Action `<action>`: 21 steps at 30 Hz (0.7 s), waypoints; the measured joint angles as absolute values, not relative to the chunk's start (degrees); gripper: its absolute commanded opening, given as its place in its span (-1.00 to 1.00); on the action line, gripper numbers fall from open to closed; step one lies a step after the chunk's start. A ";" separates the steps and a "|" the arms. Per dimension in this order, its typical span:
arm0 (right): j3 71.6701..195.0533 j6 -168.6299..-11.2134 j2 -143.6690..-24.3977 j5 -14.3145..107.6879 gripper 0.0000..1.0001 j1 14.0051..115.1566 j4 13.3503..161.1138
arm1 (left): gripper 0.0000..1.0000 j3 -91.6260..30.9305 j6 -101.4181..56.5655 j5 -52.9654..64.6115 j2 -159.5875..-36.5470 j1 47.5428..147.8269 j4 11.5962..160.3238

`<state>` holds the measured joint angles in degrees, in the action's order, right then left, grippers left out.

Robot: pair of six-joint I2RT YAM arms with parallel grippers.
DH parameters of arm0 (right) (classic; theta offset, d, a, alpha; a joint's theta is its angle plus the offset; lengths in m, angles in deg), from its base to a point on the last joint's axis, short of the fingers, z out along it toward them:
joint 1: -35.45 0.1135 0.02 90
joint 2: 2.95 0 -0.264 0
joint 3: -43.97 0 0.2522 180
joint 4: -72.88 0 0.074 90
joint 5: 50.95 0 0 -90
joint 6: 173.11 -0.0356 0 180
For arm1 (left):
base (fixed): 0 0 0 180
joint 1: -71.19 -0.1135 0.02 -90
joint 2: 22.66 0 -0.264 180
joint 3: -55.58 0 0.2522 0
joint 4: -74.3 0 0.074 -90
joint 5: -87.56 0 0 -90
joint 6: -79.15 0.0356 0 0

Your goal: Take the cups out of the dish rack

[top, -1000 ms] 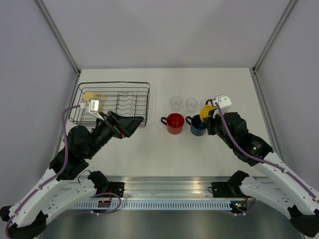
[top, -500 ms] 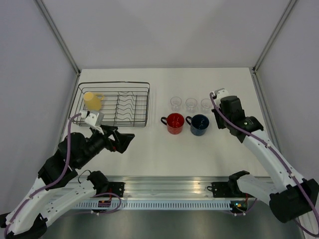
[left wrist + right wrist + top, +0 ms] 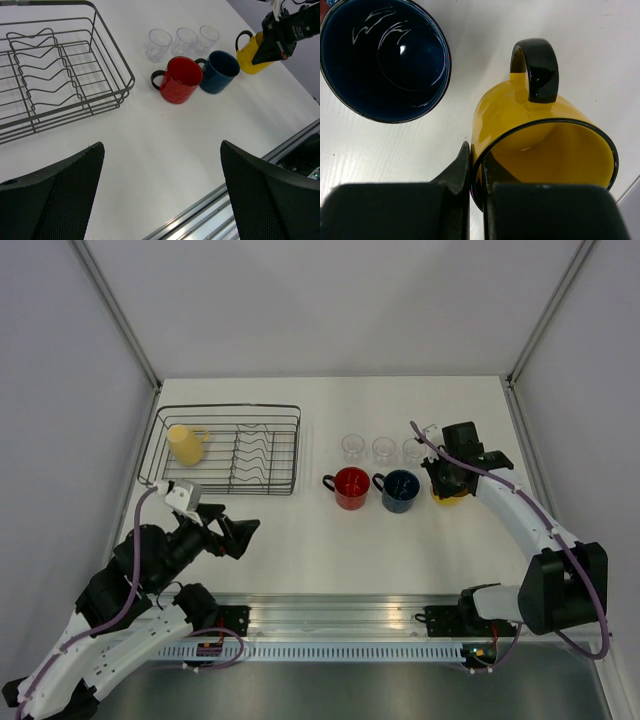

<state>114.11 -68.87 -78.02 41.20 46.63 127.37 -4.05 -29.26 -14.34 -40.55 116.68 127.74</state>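
Crockery stood mostly outside the dish rack (image 3: 296, 440), which sat at the far left of the white table (image 3: 300, 560); only the pale yellow mug (image 3: 183, 444) was in it, in the far left corner of the basket, its handle turned to the right; whether it stood upright or leaned on the wires could not be told from above. To the right of the rack the three clear tumblers (image 3: 184, 40) stood upright in a close row. Nearer the arms ran a second row; the red mug (image 3: 180, 80) came first, its black handle pointing back toward the rack; the blue mug (image 3: 220, 71) stood just beside it; the bright yellow mug (image 3: 520, 115) was at the right end, held tilted and not yet set down, near the blue one but apart from it. The right gripper (image 3: 476, 167) was clamped on that yellow mug's rim, one finger outside the wall and the other inside, drawn together on it; the mug's black handle lay about a quarter turn round the rim from the grip. The left gripper (image 3: 240, 537) hung over the near left part of the table, well apart from the rack and from every mug; its fingers were spread wide and held nothing.
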 measured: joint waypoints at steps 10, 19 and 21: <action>114.11 -66.29 -85.41 43.95 -0.99 44.60 126.19 | 0.99 -3.30 -29.11 -14.60 -35.24 116.68 127.57; 112.69 -66.09 -87.86 44.91 -0.99 44.60 124.11 | 0.99 -3.06 -29.11 -15.74 -34.65 116.68 127.50; 112.73 -65.85 -88.49 45.02 -0.99 44.60 123.65 | 0.99 -3.04 -29.11 -15.83 -34.65 116.68 127.46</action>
<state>112.73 -65.85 -88.49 45.02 44.60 123.65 -3.04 -29.11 -15.83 -34.65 116.68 127.46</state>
